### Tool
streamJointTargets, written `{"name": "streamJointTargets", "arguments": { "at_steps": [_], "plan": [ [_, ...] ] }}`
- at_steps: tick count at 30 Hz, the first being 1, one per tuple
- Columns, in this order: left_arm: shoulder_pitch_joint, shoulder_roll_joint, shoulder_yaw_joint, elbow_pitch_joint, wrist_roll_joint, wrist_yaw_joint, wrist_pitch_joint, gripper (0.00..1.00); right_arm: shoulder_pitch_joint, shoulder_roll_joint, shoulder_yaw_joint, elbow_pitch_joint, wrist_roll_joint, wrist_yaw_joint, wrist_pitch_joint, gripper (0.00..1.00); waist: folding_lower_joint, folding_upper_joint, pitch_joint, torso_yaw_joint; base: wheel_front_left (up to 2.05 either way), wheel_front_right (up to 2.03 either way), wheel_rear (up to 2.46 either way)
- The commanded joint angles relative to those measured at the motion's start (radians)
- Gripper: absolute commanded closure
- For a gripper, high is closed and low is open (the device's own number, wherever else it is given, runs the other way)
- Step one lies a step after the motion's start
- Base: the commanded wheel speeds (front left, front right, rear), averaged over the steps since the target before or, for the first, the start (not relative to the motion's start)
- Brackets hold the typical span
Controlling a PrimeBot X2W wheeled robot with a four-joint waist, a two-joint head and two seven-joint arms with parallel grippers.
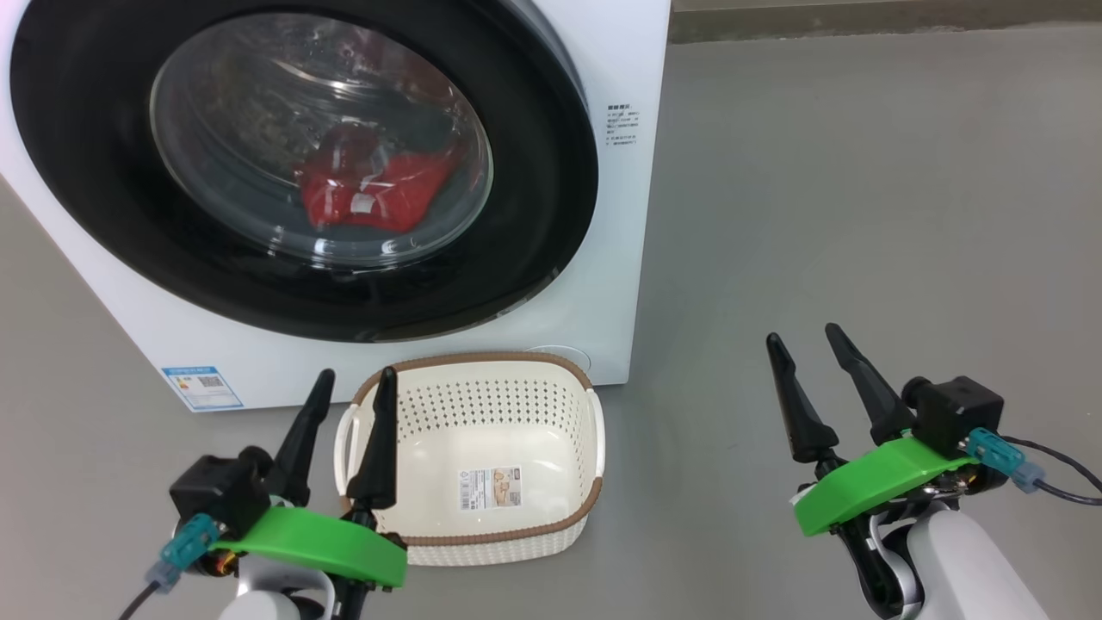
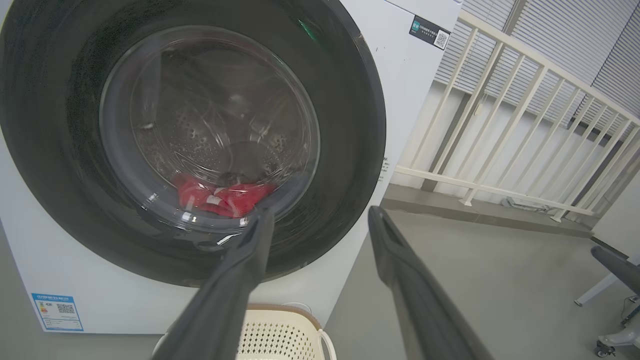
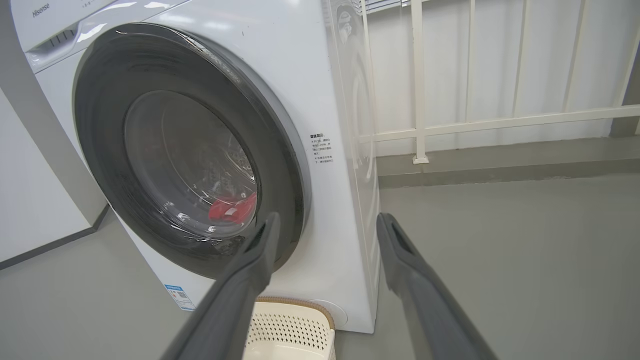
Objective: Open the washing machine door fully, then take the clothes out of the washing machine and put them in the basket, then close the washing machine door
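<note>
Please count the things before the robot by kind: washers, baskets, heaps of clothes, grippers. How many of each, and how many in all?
Washer: 1
Basket: 1
Heap of red clothes, single pieces cannot be told apart: 1
Grippers: 2, the left gripper and the right gripper, both open
Total: 5

A cream railing [image 3: 500, 122] stands on a raised grey kerb [image 3: 500, 162] at the edge of a smooth grey floor [image 1: 861, 215], slatted blinds [image 2: 550, 30] behind it. A white panel [image 3: 30, 200] rises nearby.
</note>
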Motion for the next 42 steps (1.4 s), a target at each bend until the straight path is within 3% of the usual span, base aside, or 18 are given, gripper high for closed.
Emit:
{"name": "streamJointTargets", "arguments": {
  "at_steps": [1, 18, 35, 36, 37, 38, 40, 42],
  "plan": [
    [-0.052, 0.021, 0.021, -0.025, 0.036, 0.009, -0.016, 0.0, -0.047, -0.008, 0.03, -0.02, -0.041, 0.001, -0.016, 0.0, -0.0001, 0.0, 0.0, 0.0, 0.0, 0.0, 0.0],
    [-0.09, 0.024, 0.024, -0.02, 0.226, 0.016, -0.067, 0.0, -0.082, -0.01, 0.069, -0.005, -0.239, 0.001, -0.065, 0.0, -0.0001, 0.0, -0.008, 0.006, 0.0, 0.0, 0.0],
    [-0.091, 0.024, 0.008, 0.025, 0.214, 0.028, -0.068, 0.0, -0.077, -0.01, 0.073, 0.001, -0.243, 0.001, -0.067, 0.0, -0.0001, 0.0, -0.011, 0.003, 0.0, 0.0, 0.0],
    [-0.091, 0.024, 0.007, 0.026, 0.214, 0.029, -0.068, 0.0, -0.076, -0.01, 0.075, 0.005, -0.235, 0.001, -0.067, 0.21, -0.0001, 0.0, -0.011, 0.004, 0.0, 0.0, 0.0],
    [-0.09, 0.024, 0.006, 0.027, 0.211, 0.031, -0.068, 0.0, -0.077, -0.01, 0.078, 0.007, -0.225, 0.001, -0.067, 0.51, -0.0001, 0.0, -0.01, 0.005, 0.0, 0.0, 0.0],
    [-0.09, 0.024, 0.006, 0.028, 0.208, 0.031, -0.068, 0.0, -0.079, -0.01, 0.08, 0.009, -0.215, 0.001, -0.067, 0.64, -0.0001, 0.0, -0.008, 0.005, 0.0, 0.0, 0.0],
    [-0.088, 0.024, 0.004, 0.026, 0.204, 0.032, -0.068, 0.0, -0.085, -0.01, 0.086, 0.014, -0.198, 0.001, -0.067, 1.0, -0.0001, 0.0, -0.003, 0.006, 0.0, 0.0, 0.0],
    [-0.093, 0.024, 0.001, 0.018, 0.202, 0.031, -0.068, 0.0, -0.098, -0.01, 0.088, 0.014, -0.177, 0.001, -0.067, 1.0, -0.0001, 0.0, 0.015, 0.008, 0.0, 0.0, 0.0]
  ]
}}
